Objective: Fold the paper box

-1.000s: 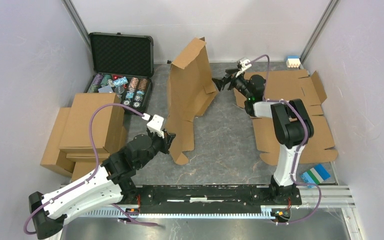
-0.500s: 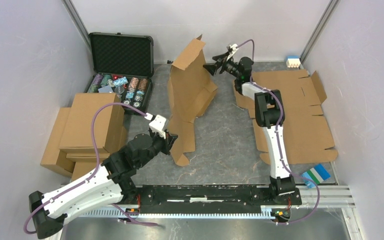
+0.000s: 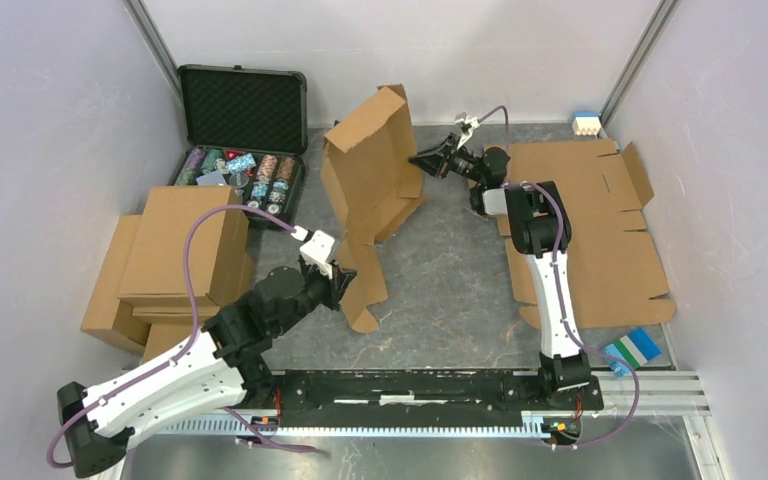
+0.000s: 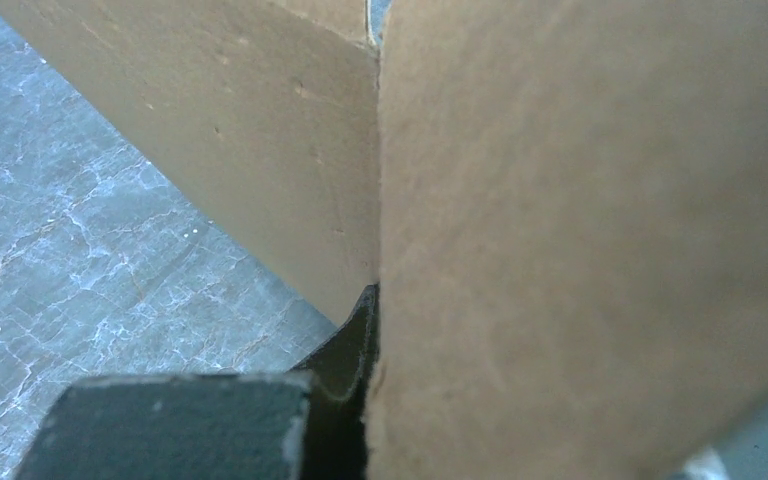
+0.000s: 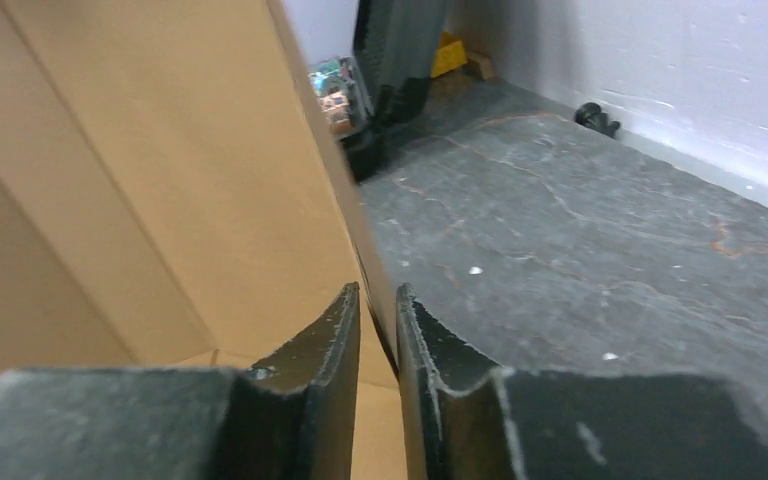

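Observation:
The paper box (image 3: 370, 190) is a brown cardboard blank that stands on edge at the middle of the table, partly folded. My left gripper (image 3: 343, 281) is shut on its lower near flap. In the left wrist view one dark finger (image 4: 352, 345) presses against the cardboard panel (image 4: 580, 240), and the other finger is hidden behind it. My right gripper (image 3: 422, 161) is at the blank's right edge, about halfway up. In the right wrist view its jaws (image 5: 375, 295) are nearly together with the thin edge of the paper box (image 5: 190, 180) between them.
An open black case of poker chips (image 3: 245, 130) lies at the back left. A stack of folded brown boxes (image 3: 170, 260) sits at the left. Flat cardboard blanks (image 3: 590, 230) cover the right side. A blue-and-white item (image 3: 630, 350) lies near the right front.
My right gripper was wide open; it has come down to the blank's right edge and closed on it. The blank's top has swung a little left. The left arm has held still.

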Robot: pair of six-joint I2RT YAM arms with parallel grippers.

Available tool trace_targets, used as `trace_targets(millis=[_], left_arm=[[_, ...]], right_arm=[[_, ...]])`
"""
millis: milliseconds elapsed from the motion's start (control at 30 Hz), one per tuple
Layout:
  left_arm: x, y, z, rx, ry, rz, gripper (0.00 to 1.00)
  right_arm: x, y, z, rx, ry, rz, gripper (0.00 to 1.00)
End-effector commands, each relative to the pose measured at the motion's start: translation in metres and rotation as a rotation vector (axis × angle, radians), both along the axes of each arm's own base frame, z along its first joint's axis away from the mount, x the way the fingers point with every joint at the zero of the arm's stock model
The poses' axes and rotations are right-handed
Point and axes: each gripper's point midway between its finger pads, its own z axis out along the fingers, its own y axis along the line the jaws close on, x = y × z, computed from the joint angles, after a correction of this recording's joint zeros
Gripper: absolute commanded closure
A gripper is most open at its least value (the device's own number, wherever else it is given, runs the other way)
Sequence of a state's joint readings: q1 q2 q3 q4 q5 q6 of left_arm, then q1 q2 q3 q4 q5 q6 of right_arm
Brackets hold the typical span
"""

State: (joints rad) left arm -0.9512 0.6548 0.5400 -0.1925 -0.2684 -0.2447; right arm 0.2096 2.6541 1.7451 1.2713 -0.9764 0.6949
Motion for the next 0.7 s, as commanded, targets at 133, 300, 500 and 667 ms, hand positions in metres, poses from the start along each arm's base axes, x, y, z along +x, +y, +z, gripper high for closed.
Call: trace_targets(millis=[133, 300, 500, 667], left_arm=[[-0.009, 0.007, 0.005, 0.019, -0.004, -0.027, 0.95], [-0.011, 0.009, 0.014, -0.007, -0.023, -0.028, 0.94], [-0.019, 0.005, 0.029, -0.06, -0.044, -0.078, 0.94], [-0.035, -0.003, 0.03, -0.065, -0.007, -0.172, 0.94]], right_arm=[[-0.074, -0.016, 0.102, 0.087, -0.205, -0.019, 1.0], [-0.125, -0.036, 0.095, 0.077, -0.156, -0.121, 1.0], [-0.178, -0.069, 0.068, -0.012, -0.08, -0.328, 1.0], [-0.218, -0.092, 0.054, -0.048, -0.028, -0.47, 1.0]])
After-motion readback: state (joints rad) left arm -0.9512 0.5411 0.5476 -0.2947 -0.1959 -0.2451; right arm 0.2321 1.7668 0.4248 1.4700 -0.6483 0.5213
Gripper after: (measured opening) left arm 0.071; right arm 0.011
